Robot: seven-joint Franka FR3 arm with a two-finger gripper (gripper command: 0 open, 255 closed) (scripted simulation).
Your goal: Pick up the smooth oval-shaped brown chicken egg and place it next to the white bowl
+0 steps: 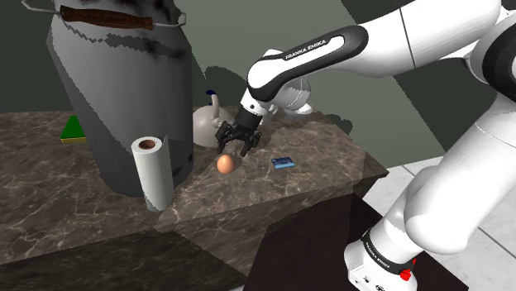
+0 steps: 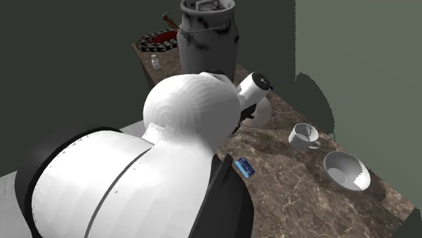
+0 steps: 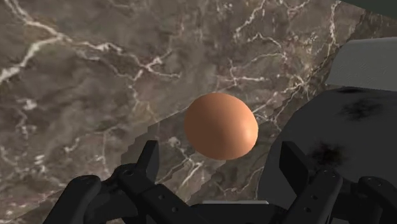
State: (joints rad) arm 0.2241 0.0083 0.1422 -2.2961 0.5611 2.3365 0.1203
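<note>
A smooth brown egg (image 1: 225, 164) lies on the dark marble counter (image 1: 331, 153), in front of a grey kettle (image 1: 207, 124). My black gripper (image 1: 234, 151) hangs just above the egg, open. In the wrist view the egg (image 3: 221, 125) sits just ahead of the gap between the two fingers (image 3: 147, 162), which stand apart and do not touch it. The white bowl (image 2: 347, 170) rests near the counter's end at the second exterior view's right, in front of a white cup (image 2: 303, 136).
A big grey milk can (image 1: 124, 91) and a paper towel roll (image 1: 152, 172) stand to the shoulder view's left of the egg. A small blue object (image 1: 283, 162) lies to its right. A green wedge (image 1: 74, 129) sits far left. The counter edge drops off in front.
</note>
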